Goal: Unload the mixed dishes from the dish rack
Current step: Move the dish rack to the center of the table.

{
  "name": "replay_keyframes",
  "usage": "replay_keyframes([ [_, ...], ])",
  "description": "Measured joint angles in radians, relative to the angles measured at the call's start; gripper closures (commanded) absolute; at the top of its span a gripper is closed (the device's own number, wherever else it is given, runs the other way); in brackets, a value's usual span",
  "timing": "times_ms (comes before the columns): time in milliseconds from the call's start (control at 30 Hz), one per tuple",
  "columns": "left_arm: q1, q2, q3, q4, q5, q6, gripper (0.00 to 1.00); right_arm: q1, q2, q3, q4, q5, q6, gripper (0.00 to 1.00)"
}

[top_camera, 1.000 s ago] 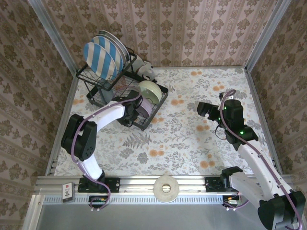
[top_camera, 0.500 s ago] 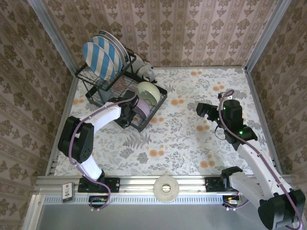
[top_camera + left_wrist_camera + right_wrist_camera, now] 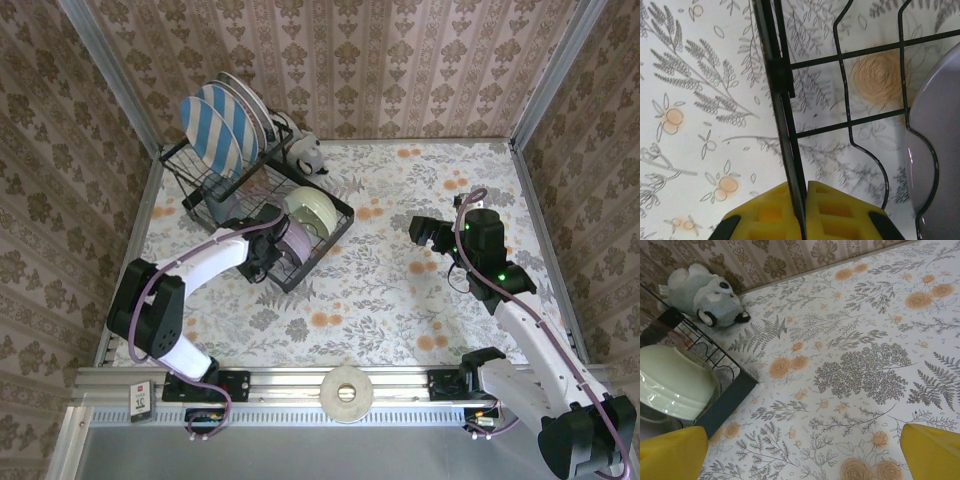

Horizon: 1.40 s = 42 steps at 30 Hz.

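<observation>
Overhead, the dish rack (image 3: pixel 325 245) sits far left on the table (image 3: pixel 400 300), striped plates (image 3: pixel 215 125) upright in its upper tier. Left wrist: the left gripper (image 3: pixel 801 200) pinches the rack's rim wire (lavender bowl (image 3: pixel 940 150) alongside). Right wrist: the right gripper (image 3: pixel 800 452) gapes wide, empty.

L gripper (image 3: pixel 801 200) tight, R gripper (image 3: pixel 801 450) wide

Floral-patterned table (image 3: pixel 400 290), black wire dish rack (image 3: pixel 322 246) at its far left, grey-white plush toy (image 3: pixel 305 153) just behind the rack
</observation>
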<state>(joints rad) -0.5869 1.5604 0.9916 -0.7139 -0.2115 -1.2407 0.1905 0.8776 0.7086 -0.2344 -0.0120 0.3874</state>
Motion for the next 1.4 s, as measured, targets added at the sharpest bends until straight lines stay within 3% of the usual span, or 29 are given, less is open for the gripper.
replay_keyframes([
  [633,-0.147,0.022,0.024,-0.092,-0.022,0.166,1.00,0.000,-0.002,0.013,-0.007,0.019,-0.016,0.00],
  [1400,-0.283,0.165,0.181,-0.098,-0.001,0.426,1.00,0.000,0.042,0.200,-0.096,0.063,-0.056,0.00],
])
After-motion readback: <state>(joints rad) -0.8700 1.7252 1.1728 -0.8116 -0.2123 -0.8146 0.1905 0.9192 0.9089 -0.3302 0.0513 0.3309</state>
